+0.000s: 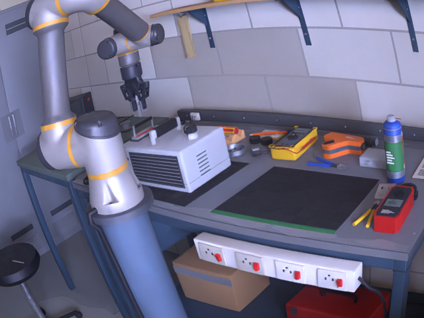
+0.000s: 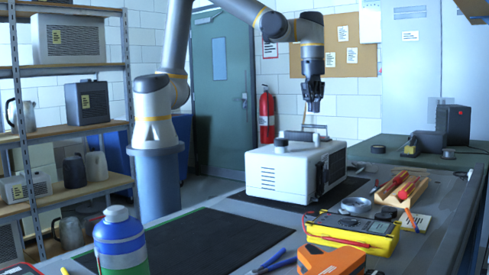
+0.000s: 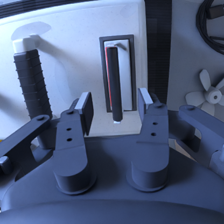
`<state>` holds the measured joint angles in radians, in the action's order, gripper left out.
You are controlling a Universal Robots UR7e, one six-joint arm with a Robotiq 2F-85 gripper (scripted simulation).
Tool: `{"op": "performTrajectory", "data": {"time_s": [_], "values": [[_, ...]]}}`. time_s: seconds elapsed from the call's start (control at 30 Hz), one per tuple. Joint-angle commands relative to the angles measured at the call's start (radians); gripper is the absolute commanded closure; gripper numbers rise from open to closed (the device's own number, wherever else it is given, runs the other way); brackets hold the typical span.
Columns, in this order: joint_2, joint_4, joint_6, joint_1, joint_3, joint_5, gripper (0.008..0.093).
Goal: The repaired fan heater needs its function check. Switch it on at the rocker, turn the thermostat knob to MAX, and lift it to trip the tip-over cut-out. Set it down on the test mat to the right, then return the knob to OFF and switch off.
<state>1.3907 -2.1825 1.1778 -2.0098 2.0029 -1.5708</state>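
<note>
My gripper hangs well above the left end of the white fan heater, half open and holding nothing. Straight below it the wrist camera shows the rocker switch in its dark frame, a red edge along one side. The ribbed black carry handle runs along the heater's top. The black thermostat knob stands at the handle's other end. The heater sits on a small dark mat, and the large test mat with a green front strip lies to its right.
The arm's own base column stands close at the heater's left front. Behind the test mat lie a yellow multimeter, an orange tool and blue pliers. A spray bottle and a red meter flank its right side.
</note>
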Motion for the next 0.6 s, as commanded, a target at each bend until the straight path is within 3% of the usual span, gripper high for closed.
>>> {"op": "performTrajectory", "data": {"time_s": [0.0, 0.37, 0.57], "values": [[0.0, 0.0, 0.0, 0.0, 0.0, 0.0, 0.0534], [0.001, 0.0, 0.0, 0.0, -0.001, 0.0, 0.0344], [0.001, 0.0, 0.0, 0.0, -0.001, 0.0, 0.0334]]}}
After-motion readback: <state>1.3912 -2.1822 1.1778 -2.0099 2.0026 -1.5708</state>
